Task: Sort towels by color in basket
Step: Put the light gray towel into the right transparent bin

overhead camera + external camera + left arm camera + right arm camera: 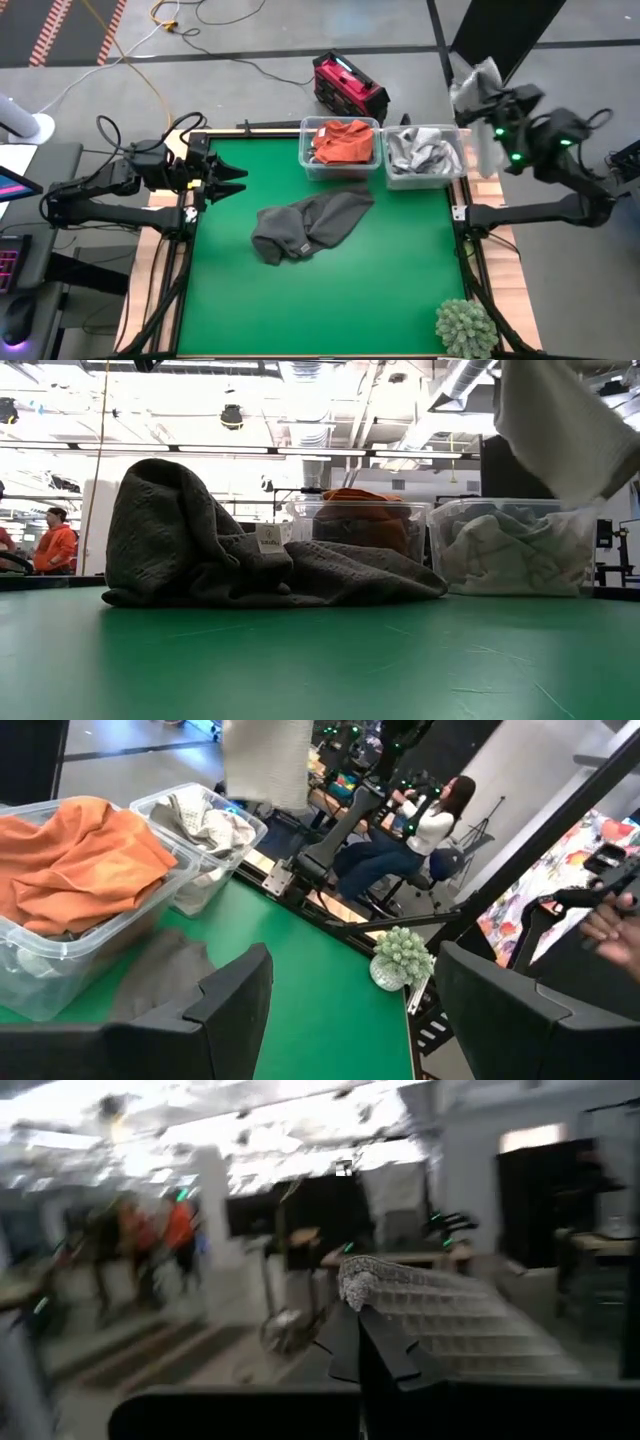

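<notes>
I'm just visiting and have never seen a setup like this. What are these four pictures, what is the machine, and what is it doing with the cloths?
It is a robot with two dark arms at a green table. One camera looks down from above, one sits at table height, and one rides on each wrist. The left gripper waits open at the table's left edge. The right gripper is shut on a light grey towel, hanging over a clear bin of light grey towels. Beside it a second bin holds a rust-orange towel. A dark grey towel lies crumpled mid-table, and a green spiky plant ball sits in the near right corner.
</notes>
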